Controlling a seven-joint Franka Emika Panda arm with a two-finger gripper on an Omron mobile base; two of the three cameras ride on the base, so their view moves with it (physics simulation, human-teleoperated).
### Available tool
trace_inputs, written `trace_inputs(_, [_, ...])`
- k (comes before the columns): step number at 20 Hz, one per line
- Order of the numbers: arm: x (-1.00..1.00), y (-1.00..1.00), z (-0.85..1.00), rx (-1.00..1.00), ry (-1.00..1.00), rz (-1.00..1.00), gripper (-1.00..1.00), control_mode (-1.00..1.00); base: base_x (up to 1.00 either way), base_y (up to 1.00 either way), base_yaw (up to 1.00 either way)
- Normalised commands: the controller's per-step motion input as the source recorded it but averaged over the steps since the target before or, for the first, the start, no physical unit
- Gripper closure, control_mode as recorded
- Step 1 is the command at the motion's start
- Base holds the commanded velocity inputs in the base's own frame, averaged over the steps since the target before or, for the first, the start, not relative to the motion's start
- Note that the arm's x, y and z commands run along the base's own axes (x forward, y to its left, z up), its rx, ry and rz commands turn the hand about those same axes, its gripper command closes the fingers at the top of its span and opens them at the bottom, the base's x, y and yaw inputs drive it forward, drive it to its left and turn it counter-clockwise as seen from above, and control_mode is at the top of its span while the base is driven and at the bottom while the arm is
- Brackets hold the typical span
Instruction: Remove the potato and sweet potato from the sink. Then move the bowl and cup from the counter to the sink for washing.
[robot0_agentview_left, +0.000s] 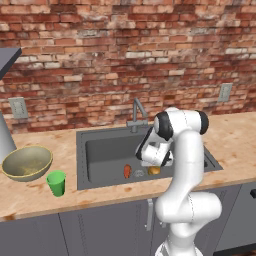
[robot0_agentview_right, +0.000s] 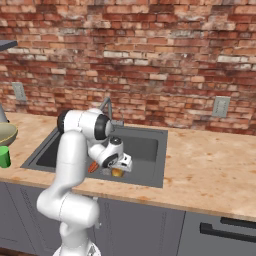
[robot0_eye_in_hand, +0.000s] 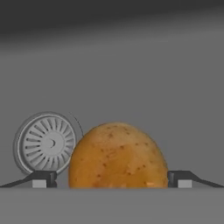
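Hand view shows the potato (robot0_eye_in_hand: 117, 156) large and close, sitting on the dark floor of the sink (robot0_eye_in_hand: 131, 65) with the two finger tips (robot0_eye_in_hand: 43, 179) standing wide on either side of it, one to its left and one to its right. Neither tip touches it, so the gripper (robot0_eye_in_hand: 111, 181) is spread open around the potato and nothing is held. The round drain (robot0_eye_in_hand: 46, 143) lies just beside the potato on its left in this view (partly hidden behind the potato's edge).

From the left base view the arm (robot0_agentview_left: 187, 170) bends down over the front of the sink (robot0_agentview_left: 100, 150), its hand low inside the basin above the potato (robot0_agentview_left: 154, 170). The sweet potato (robot0_agentview_left: 127, 171) lies on the sink floor a little to the left of the potato, with the drain (robot0_agentview_left: 139, 173) between them. The tap (robot0_agentview_left: 137, 112) rises at the back edge of the basin.

On the counter (robot0_agentview_left: 235, 140) to the left of the sink stands the bowl (robot0_agentview_left: 27, 162), and the cup (robot0_agentview_left: 56, 183) stands upright just in front of it, towards the counter's front edge. The two look very near each other, though whether they touch I cannot tell.

From the right base view the gripper (robot0_agentview_right: 120, 167) hangs over the potato (robot0_agentview_right: 117, 173), the sweet potato (robot0_agentview_right: 93, 167) peeks out from behind the arm, and the bowl (robot0_agentview_right: 6, 134) and cup (robot0_agentview_right: 4, 156) show at the far left edge.
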Motion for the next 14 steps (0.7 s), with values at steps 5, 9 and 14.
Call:
trace_inputs(5, [0.00, 0.00, -0.06, 0.00, -0.03, 0.00, -1.00, -1.00, 0.00, 0.00, 0.00])
trace_inputs(9, [0.00, 0.00, -0.08, -0.02, -0.02, 0.00, -1.00, -1.00, 0.00, 0.00, 0.00])
trace_inputs(14, [0.02, 0.00, -0.09, -0.02, 0.00, 0.00, -1.00, -1.00, 0.00, 0.00, 0.00])
